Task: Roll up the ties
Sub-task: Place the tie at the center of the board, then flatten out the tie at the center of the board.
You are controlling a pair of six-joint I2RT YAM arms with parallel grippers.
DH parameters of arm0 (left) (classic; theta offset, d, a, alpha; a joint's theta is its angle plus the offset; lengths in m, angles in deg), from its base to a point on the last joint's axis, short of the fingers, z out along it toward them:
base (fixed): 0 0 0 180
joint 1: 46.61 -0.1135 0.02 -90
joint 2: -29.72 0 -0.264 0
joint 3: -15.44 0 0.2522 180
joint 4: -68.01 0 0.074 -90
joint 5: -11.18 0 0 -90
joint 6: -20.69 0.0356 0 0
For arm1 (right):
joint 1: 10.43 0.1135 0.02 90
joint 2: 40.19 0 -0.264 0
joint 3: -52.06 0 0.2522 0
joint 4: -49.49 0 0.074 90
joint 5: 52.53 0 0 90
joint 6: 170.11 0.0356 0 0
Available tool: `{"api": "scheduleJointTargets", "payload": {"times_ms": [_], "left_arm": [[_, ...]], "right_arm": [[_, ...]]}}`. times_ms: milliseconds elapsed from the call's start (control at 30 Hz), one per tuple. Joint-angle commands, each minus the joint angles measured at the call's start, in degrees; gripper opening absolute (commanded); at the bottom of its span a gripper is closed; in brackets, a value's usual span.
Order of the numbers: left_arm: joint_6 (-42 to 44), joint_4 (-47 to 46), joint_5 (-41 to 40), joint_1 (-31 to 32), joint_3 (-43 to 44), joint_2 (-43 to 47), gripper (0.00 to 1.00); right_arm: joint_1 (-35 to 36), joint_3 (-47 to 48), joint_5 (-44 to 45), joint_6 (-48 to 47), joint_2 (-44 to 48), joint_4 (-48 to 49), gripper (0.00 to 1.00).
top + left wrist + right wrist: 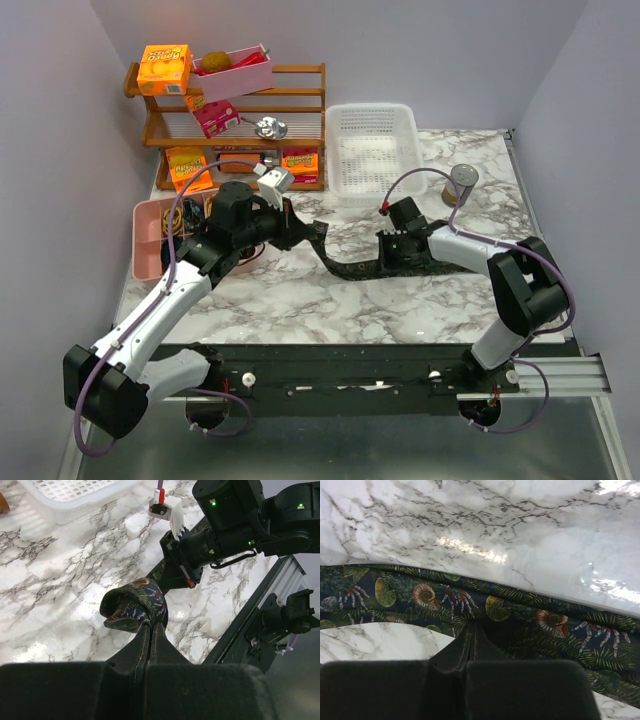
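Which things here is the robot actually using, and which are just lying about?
In use: tie; left jaws, shut on its rolled end; right jaws, shut on its flat part.
Lying about: white basket; wooden shelf; pink tray; tin can.

Shown with the white-and-black left arm (160, 305) stretched diagonally inward, its black two-finger left gripper (151, 626) pinched on the dark shell-patterned necktie (135, 605); white-and-black right arm (470, 252) folded at the elbow, black right gripper (471, 627) likewise clamping it.
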Motion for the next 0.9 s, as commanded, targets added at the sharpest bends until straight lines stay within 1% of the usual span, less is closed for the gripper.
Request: {"api": "scheduleJointTargets", "payload": {"times_ms": [0, 100, 200, 267, 333, 500, 600, 733, 767, 867], "left_arm": [[-2.29, -2.92, 1.36, -0.24, -1.57, -0.47, 0.00], [-2.91, -2.57, 2.06, -0.24, -2.54, -0.73, 0.00], [-3.26, -0.73, 0.57, -0.24, -3.33, 0.06, 0.00], [-3.26, 1.99, -1.70, -0.24, -3.33, 0.50, 0.00], [-3.17, 4.53, -3.38, -0.24, -3.24, 0.67, 0.02], [-2.30, 8.58, -8.65, -0.24, -2.28, -0.03, 0.04], [-1.51, 12.62, -8.93, -0.32, -0.79, -1.52, 0.05], [-1.15, 19.11, -9.01, -0.41, 1.32, -4.41, 0.06], [-1.24, 20.27, -9.19, -0.32, 1.76, -5.03, 0.07], [-1.33, 25.01, -10.76, -0.32, 3.78, -8.11, 0.14]], "right_arm": [[0.33, 1.77, 9.13, -1.27, -2.25, -6.20, 0.03], [0.25, 2.39, 10.89, -1.09, -1.99, -8.13, 0.01], [0.33, 2.92, 13.00, -1.27, -1.81, -10.24, 0.01], [0.33, 3.18, 13.96, -1.18, -1.81, -12.26, 0.01], [0.25, 3.62, 14.67, -1.18, -1.72, -14.01, 0.00], [-0.54, 3.80, 18.88, -1.27, -1.54, -16.04, 0.00], [-2.47, 3.62, 19.42, -1.09, -2.16, -17.01, 0.00], [-2.74, 3.54, 18.98, -0.74, -2.51, -17.36, 0.00], [-2.83, 3.71, 19.07, -0.74, -2.51, -17.45, 0.01], [-2.83, 3.97, 18.81, -1.00, -2.43, -17.71, 0.00]]}}
